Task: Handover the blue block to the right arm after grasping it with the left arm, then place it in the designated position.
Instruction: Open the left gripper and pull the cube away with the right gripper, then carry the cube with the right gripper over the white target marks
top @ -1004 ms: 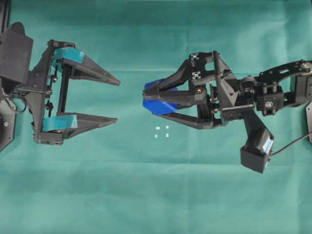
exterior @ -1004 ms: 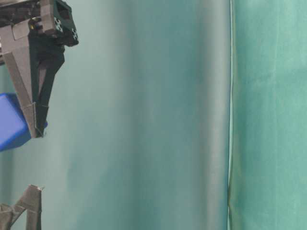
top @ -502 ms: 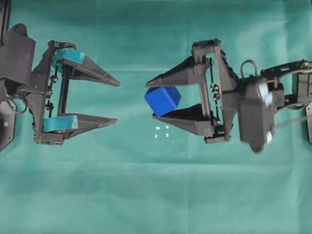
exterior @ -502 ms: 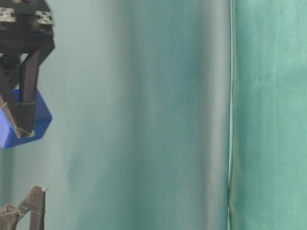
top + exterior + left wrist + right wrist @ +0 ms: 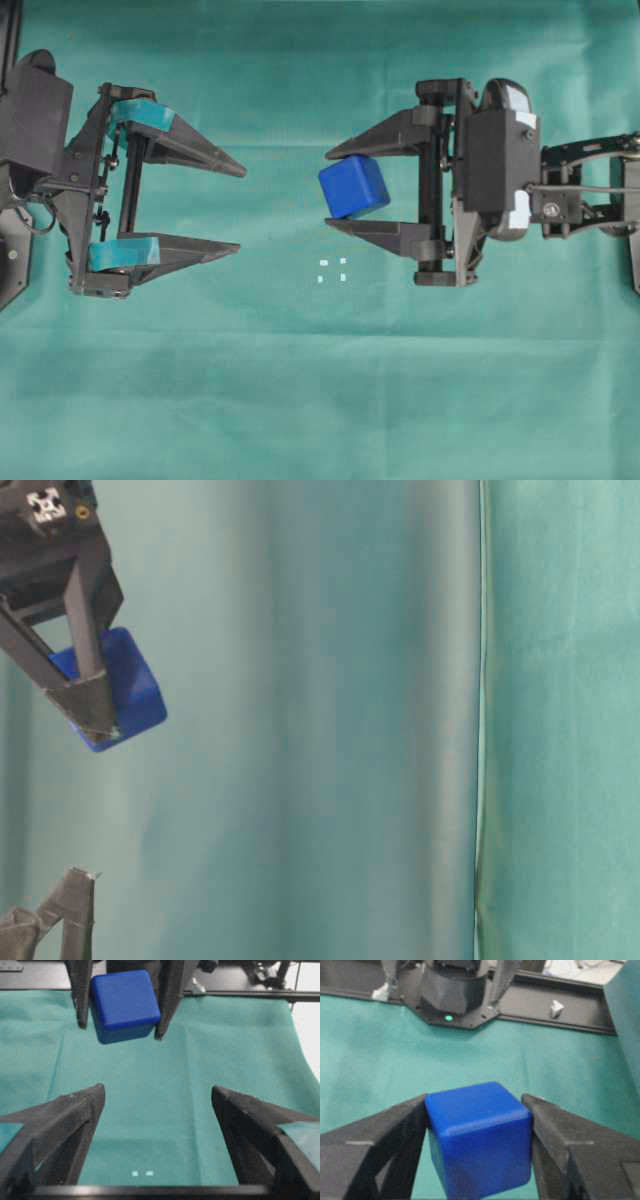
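Note:
The blue block (image 5: 353, 187) hangs above the green cloth, pinched between the two black fingers of my right gripper (image 5: 332, 190), which is shut on it. In the right wrist view the block (image 5: 480, 1135) fills the space between the fingers (image 5: 380, 1145) and is slightly tilted. My left gripper (image 5: 240, 207), with teal pads, stands open and empty at the left, apart from the block. The designated position (image 5: 332, 270), four tiny white marks, lies on the cloth just below and left of the held block. From the left wrist the block (image 5: 125, 1005) shows ahead, and the marks (image 5: 142, 1173) low between my open fingers.
Green cloth (image 5: 320, 400) covers the whole table. The table-level view has a vertical fold or edge of cloth (image 5: 480, 720) on the right. The left arm's black base (image 5: 452, 990) stands at the far end in the right wrist view.
My right gripper has rolled its wrist and drawn back to the right, carrying the blue block with it. The left gripper has stayed still and open.

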Action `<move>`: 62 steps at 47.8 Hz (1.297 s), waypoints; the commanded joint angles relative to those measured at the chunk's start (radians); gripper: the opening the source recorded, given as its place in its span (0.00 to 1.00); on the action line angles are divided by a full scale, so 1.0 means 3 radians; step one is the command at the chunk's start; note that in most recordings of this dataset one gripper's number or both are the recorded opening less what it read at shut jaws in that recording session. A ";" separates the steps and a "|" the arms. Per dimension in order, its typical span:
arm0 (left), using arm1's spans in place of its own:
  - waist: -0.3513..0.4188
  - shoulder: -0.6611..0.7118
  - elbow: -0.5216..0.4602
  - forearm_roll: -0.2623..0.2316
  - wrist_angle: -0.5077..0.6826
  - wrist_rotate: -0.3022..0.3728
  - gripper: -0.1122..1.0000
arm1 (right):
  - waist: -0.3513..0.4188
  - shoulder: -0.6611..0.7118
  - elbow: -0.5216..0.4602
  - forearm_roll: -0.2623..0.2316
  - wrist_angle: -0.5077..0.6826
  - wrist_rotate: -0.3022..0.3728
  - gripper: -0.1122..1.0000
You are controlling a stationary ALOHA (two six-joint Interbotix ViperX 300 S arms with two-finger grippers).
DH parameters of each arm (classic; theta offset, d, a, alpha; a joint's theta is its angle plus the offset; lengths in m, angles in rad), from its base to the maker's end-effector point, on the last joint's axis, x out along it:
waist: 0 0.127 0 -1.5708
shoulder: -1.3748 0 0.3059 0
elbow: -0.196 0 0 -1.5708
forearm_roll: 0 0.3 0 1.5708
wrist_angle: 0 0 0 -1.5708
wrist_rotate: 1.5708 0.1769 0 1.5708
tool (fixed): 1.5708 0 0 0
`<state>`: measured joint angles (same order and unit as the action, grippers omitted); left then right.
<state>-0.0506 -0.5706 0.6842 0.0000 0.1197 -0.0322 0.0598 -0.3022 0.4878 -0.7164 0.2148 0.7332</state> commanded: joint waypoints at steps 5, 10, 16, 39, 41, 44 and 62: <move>-0.0015 -0.0015 -0.0061 0.0010 -0.0015 -0.0005 1.00 | 0.0000 -0.0077 -0.0072 0.0005 -0.0097 0.0015 0.65; -0.0015 -0.0015 -0.0061 0.0010 -0.0015 -0.0005 1.00 | 0.0005 -0.0077 -0.0072 0.0005 -0.0153 0.0020 0.65; -0.0015 -0.0015 -0.0061 0.0010 -0.0015 -0.0005 1.00 | 0.0005 -0.0077 -0.0072 0.0010 -0.0169 0.0020 0.65; -0.0015 -0.0015 -0.0061 0.0010 -0.0015 -0.0010 1.00 | 0.0000 -0.0077 -0.0072 0.0005 -0.0184 0.0026 0.65; -0.0015 -0.0015 -0.0061 0.0010 -0.0015 -0.0010 1.00 | 0.0000 -0.0077 -0.0072 0.0010 -0.0189 0.0026 0.65; -0.0015 -0.0015 -0.0061 0.0010 -0.0015 -0.0010 1.00 | 0.0000 -0.0077 -0.0072 0.0005 -0.0189 0.0026 0.65; -0.0015 -0.0015 -0.0061 0.0010 -0.0015 -0.0010 1.00 | 0.0005 -0.0077 -0.0072 0.0005 -0.0189 0.0026 0.65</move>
<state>-0.0506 -0.5706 0.6842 0.0000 0.1197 -0.0337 0.0598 -0.3053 0.4878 -0.7164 0.1657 0.7394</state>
